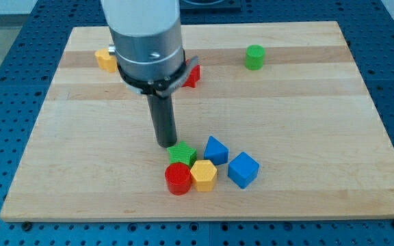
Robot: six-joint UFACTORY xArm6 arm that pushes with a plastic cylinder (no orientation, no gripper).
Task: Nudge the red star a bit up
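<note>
The red star (192,76) lies near the view's top, mostly hidden behind the arm's grey body; only its right part shows. My tip (165,143) rests on the board well below the star, just up and left of a green block (182,154). That green block sits in a cluster with a red cylinder (178,179), a yellow block (204,175), a blue block (216,149) and a blue cube (243,170).
A yellow block (105,59) lies at the view's top left, partly behind the arm. A green cylinder (254,57) stands at the top right. The wooden board (306,123) ends in blue perforated table all round.
</note>
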